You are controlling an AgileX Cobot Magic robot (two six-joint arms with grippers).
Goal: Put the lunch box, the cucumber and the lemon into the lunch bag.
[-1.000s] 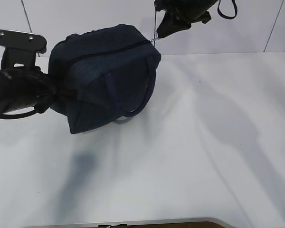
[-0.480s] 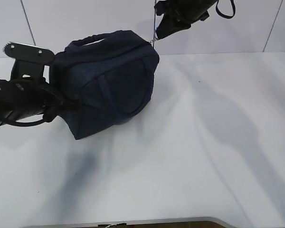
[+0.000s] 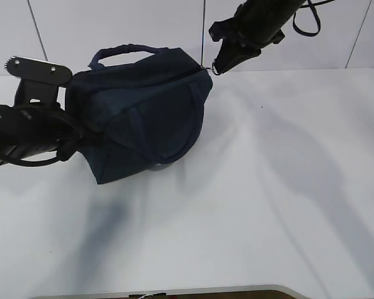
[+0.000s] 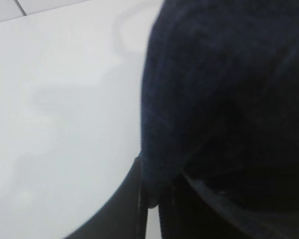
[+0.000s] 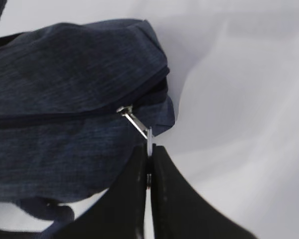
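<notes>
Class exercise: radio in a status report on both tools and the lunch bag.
Left tool shut on lunch bag fabric. Right tool shut on zipper pull. Zipper closed. Nothing in the way.

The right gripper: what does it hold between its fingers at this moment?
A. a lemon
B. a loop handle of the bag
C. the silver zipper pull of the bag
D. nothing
C: in the right wrist view the right gripper is closed on the silver zipper pull at the end of the lunch bag.
</notes>
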